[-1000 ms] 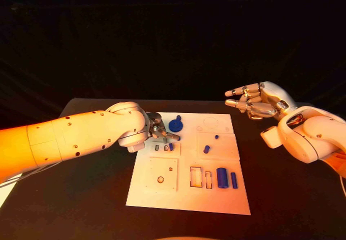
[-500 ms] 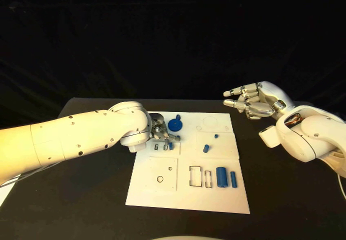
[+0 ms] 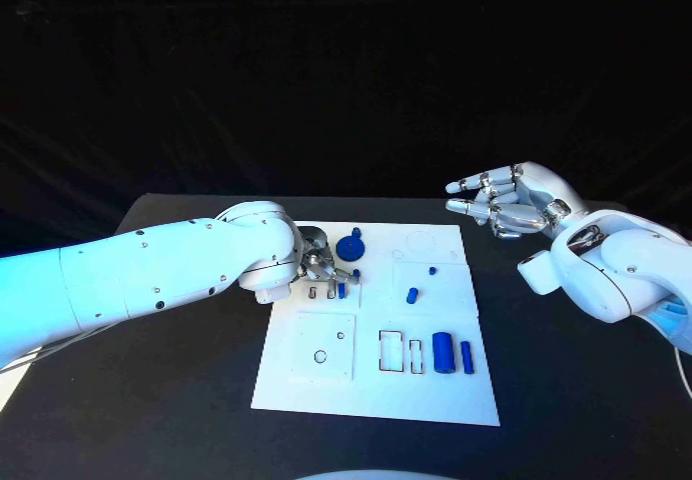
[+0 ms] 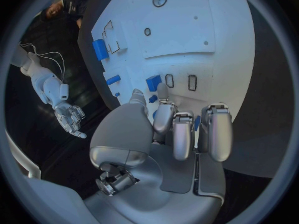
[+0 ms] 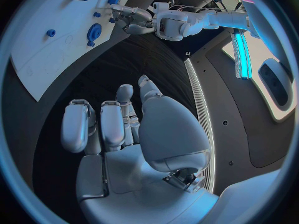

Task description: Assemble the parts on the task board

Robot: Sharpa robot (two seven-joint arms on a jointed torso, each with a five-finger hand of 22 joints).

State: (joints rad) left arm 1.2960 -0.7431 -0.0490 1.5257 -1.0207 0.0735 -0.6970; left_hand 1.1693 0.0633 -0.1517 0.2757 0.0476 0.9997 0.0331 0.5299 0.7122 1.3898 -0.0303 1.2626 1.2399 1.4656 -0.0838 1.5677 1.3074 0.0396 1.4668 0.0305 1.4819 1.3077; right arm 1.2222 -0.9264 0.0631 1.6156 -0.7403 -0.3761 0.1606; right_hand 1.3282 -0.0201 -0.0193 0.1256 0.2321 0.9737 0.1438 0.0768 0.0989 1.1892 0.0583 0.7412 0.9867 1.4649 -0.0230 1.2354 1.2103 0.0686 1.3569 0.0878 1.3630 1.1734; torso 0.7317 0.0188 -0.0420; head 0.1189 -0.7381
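Observation:
The white task board [image 3: 378,392] lies mid-table. My left hand [image 3: 320,263] hovers low over its far left part, fingers curled down. In the left wrist view the thumb and one fingertip of that hand [image 4: 168,134] flank a small blue block [image 4: 153,82] standing at a slot beside two empty slots [image 4: 192,82]; whether they grip it I cannot tell. A blue gear-like part [image 3: 351,248] lies just beyond the hand. My right hand [image 3: 508,206] is raised off the board's far right corner, fingers apart, holding nothing.
Two small blue pieces [image 3: 413,296] lie on the board's right half, and two blue cylinders [image 3: 444,354] lie near its right front beside empty rectangular outlines [image 3: 391,351]. A square plate outline [image 3: 326,347] sits at the left front. Black table [image 3: 173,400] surrounds the board.
My left hand has edged slightly toward the slots, its fingertips now closer to the small blue block. The right hand has barely moved.

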